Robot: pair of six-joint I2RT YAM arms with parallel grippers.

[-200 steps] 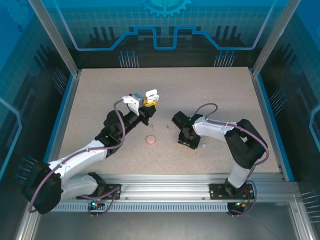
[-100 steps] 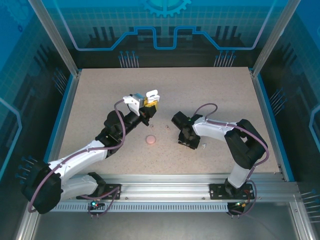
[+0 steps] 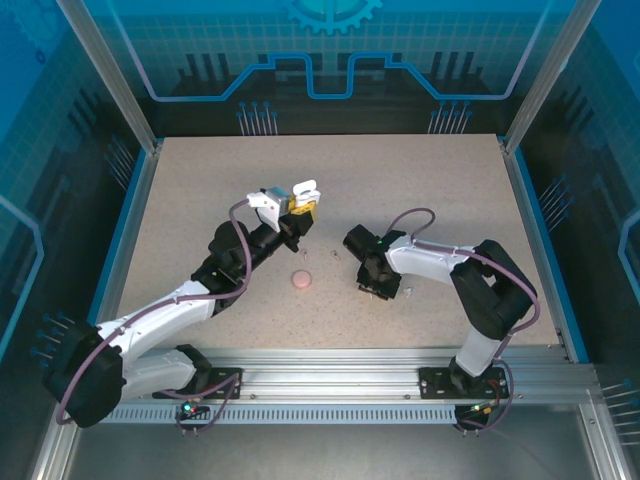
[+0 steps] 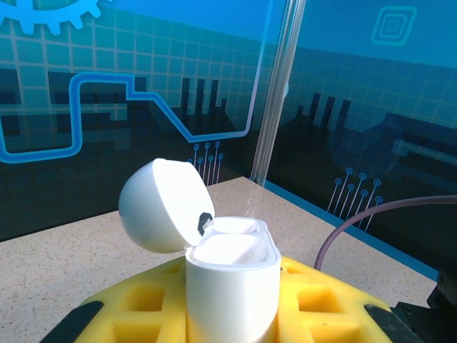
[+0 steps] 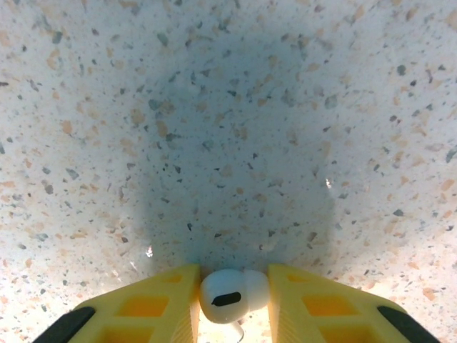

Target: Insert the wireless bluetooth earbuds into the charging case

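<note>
Lab robot cell: aluminium frame (image 3: 330, 385), blue circuit-print panels (image 3: 330, 50).

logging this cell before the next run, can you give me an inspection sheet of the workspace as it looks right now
surface: speckled beige tabletop, no spills seen
job's things: charging case upright, lid open; one earbud between the right fingers; small white piece beside the right gripper and two tiny pale specks mid-table, too small to identify
clutter: pink round object
grippers: left gripper shut on the charging case; right gripper part open around the earbud, low over the tabletop
cables: purple cable along each arm, no snag seen
surroundings: blue printed panels, aluminium frame
</note>
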